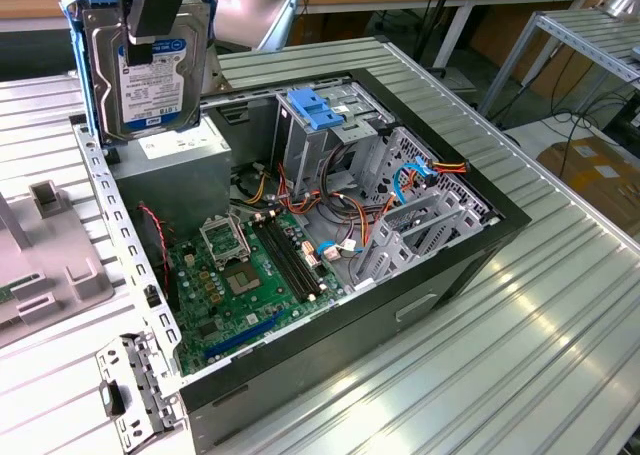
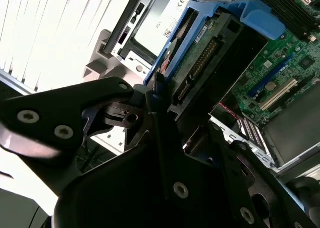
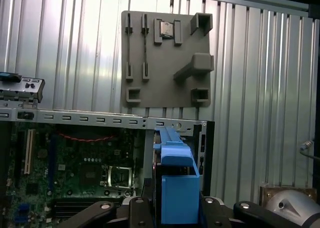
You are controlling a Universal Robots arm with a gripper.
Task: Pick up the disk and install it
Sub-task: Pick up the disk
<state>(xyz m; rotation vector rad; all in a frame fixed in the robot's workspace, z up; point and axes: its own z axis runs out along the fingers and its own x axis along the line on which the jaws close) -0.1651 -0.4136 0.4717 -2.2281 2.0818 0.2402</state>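
The pincer [image 1: 150, 37] is clamped on the disk [image 1: 165, 85], holding it upright over the grey power supply [image 1: 175, 180] in a far corner of the open computer case [image 1: 330, 353]

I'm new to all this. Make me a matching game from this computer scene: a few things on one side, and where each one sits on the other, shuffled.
Things:
1. disk
2. light-blue latch
3. green motherboard
4. grey plate

Places:
A. on the table, outside the case
B. held up in the hand
C. flat at the bottom of the open case
D. atop the drive cage

Pairs: 1-B; 2-D; 3-C; 4-A
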